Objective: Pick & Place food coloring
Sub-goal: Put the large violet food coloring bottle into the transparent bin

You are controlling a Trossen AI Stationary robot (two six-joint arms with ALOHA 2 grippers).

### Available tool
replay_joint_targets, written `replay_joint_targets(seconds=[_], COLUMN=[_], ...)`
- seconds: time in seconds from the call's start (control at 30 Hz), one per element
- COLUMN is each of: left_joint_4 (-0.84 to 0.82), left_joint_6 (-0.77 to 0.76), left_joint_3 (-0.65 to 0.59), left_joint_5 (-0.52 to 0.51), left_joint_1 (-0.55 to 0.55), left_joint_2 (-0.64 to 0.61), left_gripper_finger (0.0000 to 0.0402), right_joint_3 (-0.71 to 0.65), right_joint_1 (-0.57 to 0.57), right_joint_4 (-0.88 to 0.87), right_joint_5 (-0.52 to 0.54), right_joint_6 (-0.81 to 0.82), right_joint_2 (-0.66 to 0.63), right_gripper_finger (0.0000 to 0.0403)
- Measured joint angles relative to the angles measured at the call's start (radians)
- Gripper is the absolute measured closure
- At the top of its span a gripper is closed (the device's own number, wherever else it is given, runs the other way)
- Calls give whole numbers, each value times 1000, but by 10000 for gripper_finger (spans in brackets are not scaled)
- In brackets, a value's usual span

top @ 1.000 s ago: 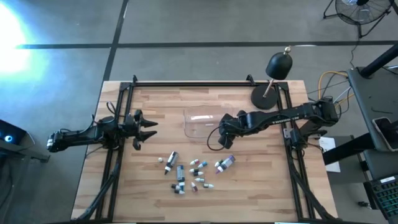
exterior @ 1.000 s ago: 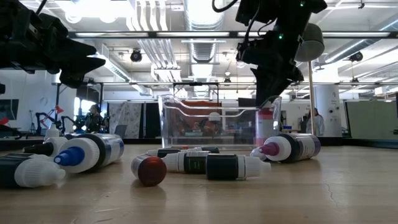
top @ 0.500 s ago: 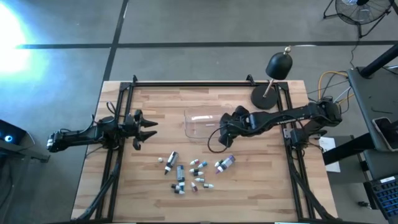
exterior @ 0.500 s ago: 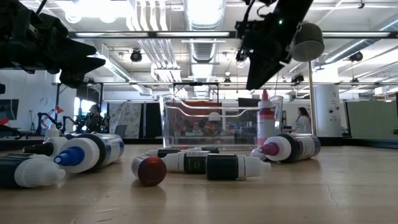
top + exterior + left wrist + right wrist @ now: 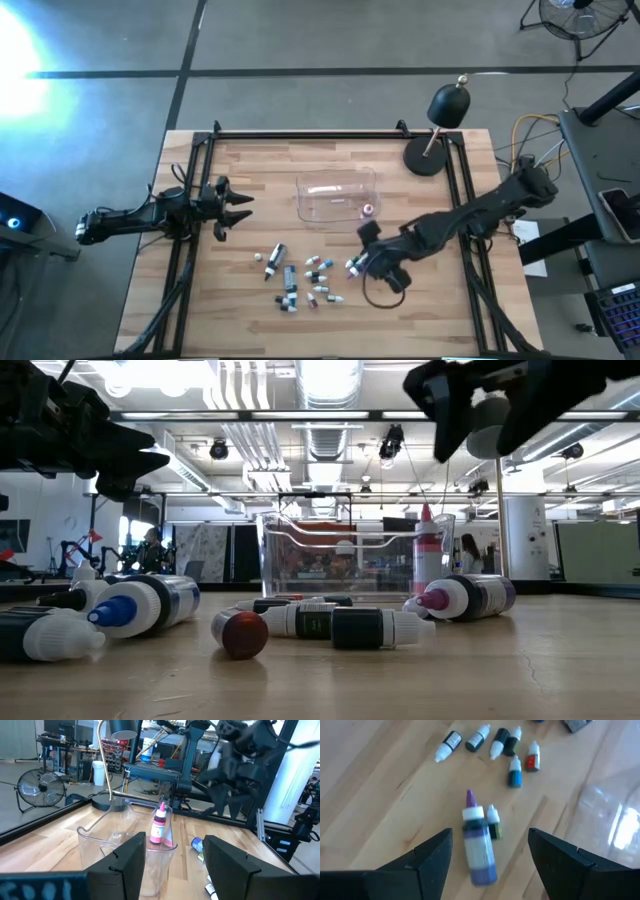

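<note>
Nearest the front edge of the desk (image 5: 200, 300), the food coloring bottles (image 5: 305, 278) lie scattered on their sides on the wood, a loose cluster just in front of the clear plastic tub (image 5: 335, 195). In the low view a white-capped bottle (image 5: 45, 634), a blue-tipped one (image 5: 140, 605) and a red-bodied one (image 5: 243, 633) lie closest to the lens, all tipped over.

At the tub-side end of that cluster lies the purple-tipped bottle (image 5: 477, 842), flat on the desk with a small green-labelled bottle (image 5: 493, 823) touching its side. The right gripper (image 5: 378, 272) hovers right above it, fingers (image 5: 432, 860) spread apart and empty, one on each side of the purple bottle in the wrist view, not touching it.

On to the tub itself: it stands upright in the middle of the desk, and a pink-capped bottle (image 5: 159, 824) stands upright inside it, at the corner nearest the right arm.

Level with the tub but well apart from it, the left gripper (image 5: 232, 208) waits near the desk's left edge, fingers (image 5: 127, 860) released and holding nothing, pointed at the tub.

Beyond the tub, at the desk's far right corner, stands the black dome lamp (image 5: 445, 115) on its round base.
</note>
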Motion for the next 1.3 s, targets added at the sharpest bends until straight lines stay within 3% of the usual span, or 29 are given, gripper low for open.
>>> replay_joint_targets(seconds=[0.2,0.63,0.87,1.3], left_joint_4=[1,0,0,0], left_joint_6=[0,0,0,0], left_joint_3=[0,0,0,0], left_joint_5=[0,0,0,0], left_joint_1=[0,0,0,0], left_joint_2=[7,17,17,17], left_gripper_finger=[229,229,229,229], right_joint_3=[18,77,77,76], right_joint_1=[16,24,24,22], right_joint_4=[123,110,94,70], right_joint_5=[1,15,100,45], right_joint_6=[31,111,107,107], right_joint_2=[124,313,337,392], right_gripper_finger=[150,174,158,188])
